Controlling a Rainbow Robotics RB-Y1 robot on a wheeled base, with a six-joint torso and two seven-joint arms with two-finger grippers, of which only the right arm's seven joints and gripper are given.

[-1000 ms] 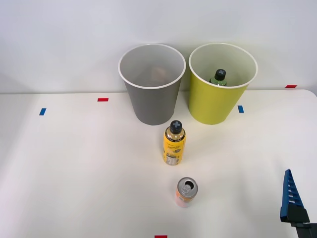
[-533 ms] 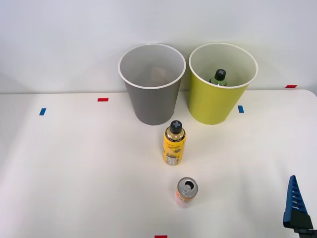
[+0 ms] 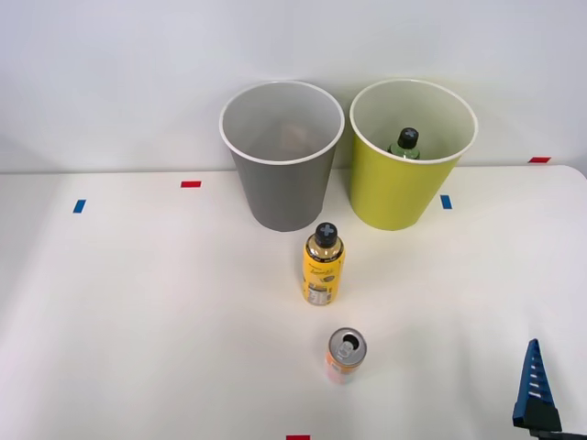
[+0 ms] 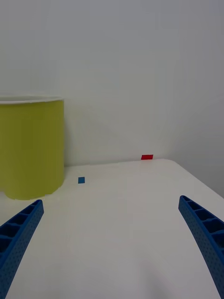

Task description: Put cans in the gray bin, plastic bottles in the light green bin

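On the white table (image 3: 138, 302), going from left to right, the gray bin (image 3: 282, 174) stands upright at the back with something dim and unclear inside it, and just beside it the light green bin (image 3: 412, 165) stands upright too, a black-capped green bottle (image 3: 404, 144) already resting in it. In front of the narrow gap between the bins stands a yellow bottle (image 3: 323, 266) with a black cap, upright, its long axis vertical and its cap pointing up. Nearer the robot and slightly right of that, the can (image 3: 347, 355) also stands upright, its long axis vertical and its silver top with the pull-tab hole facing up. Far to the right, at the table's near corner, the right gripper (image 4: 112, 252) is sinking lower, well apart from both containers, its blue ribbed fingers (image 4: 18, 233) spread wide and holding nothing. The step in hand looks like the reach for the next container, probably the can, being closest. To do it well, the arm should swing left and come in level with the can's middle, one finger passing on each side of the round body, then close gently so the thin wall does not dent. It should stay clear of the yellow bottle behind, which would tip easily, and lift straight up before carrying the can over the gray bin's white rim.
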